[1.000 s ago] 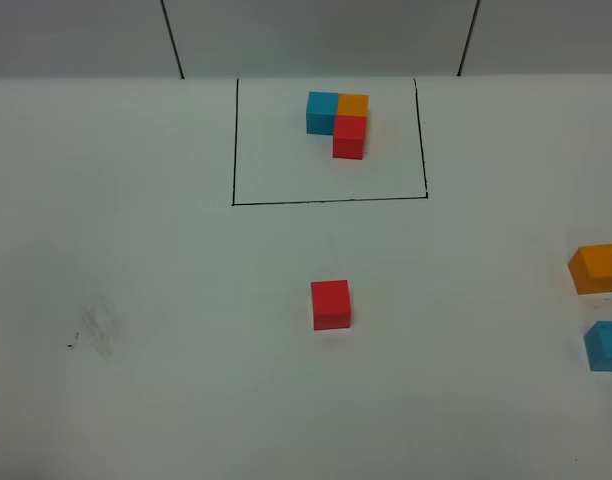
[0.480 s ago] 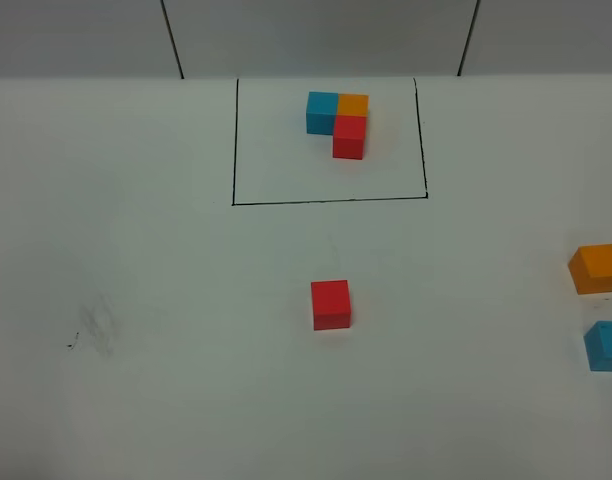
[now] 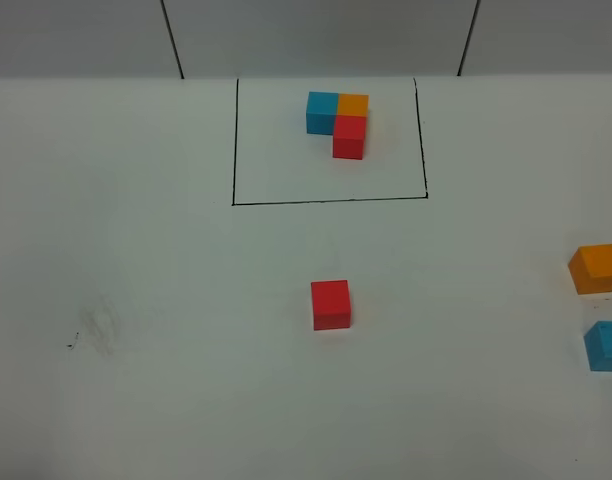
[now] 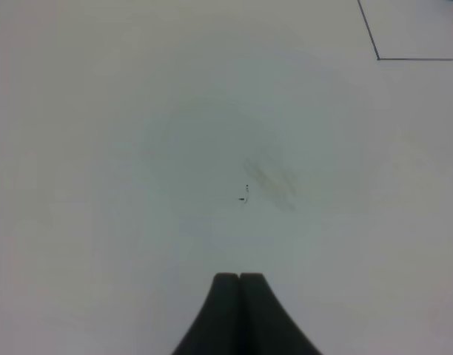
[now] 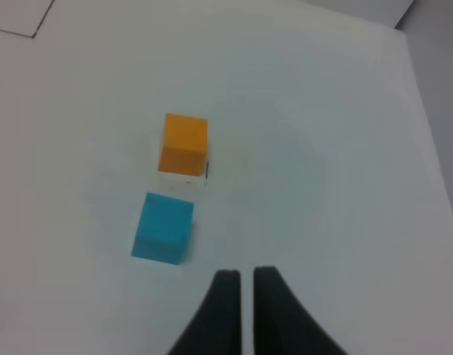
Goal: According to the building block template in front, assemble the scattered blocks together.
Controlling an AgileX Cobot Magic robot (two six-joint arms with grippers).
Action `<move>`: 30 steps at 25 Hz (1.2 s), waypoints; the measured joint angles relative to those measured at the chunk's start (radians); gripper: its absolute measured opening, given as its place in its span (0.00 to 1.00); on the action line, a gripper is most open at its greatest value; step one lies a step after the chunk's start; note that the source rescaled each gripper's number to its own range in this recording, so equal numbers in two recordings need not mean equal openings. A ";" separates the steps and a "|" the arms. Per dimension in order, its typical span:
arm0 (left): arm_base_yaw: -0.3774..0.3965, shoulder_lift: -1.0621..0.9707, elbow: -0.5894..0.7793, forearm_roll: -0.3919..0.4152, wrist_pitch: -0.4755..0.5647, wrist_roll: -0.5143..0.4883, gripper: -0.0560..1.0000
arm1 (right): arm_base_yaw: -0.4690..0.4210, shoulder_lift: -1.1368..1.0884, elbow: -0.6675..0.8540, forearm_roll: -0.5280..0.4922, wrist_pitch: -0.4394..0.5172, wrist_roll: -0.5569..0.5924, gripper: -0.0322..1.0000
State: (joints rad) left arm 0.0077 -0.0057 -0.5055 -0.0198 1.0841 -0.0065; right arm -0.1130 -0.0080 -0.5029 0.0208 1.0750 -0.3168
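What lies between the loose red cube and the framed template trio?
In the exterior high view, only bare table and the frame's near black line separate the red cube from the template trio.

A lab test bench, it seems: a bare white tabletop with a thin black rectangle inked at 12 o'clock around the building block template. The scattered blocks lie at centre and 3 o'clock, a grey scuff at 8 o'clock, and plain seamed wall panels behind.

A white table bears a faint grey smudge on its left side; two dark lines run down the far wall.
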 joint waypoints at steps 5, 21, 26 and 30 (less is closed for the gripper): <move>0.000 0.000 0.000 0.000 0.000 0.000 0.05 | 0.000 0.000 0.000 0.000 0.000 0.000 0.03; 0.000 0.000 0.000 0.000 0.000 0.000 0.05 | 0.000 0.000 0.000 0.000 0.000 0.000 0.03; 0.000 0.000 0.000 0.000 0.000 0.000 0.05 | 0.000 0.000 0.000 0.000 0.000 0.000 0.03; 0.000 0.000 0.000 0.000 0.000 0.000 0.05 | 0.000 0.000 0.000 0.000 0.000 0.000 0.03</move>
State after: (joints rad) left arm 0.0077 -0.0057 -0.5055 -0.0198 1.0839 -0.0065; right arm -0.1130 -0.0080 -0.5029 0.0208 1.0750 -0.3168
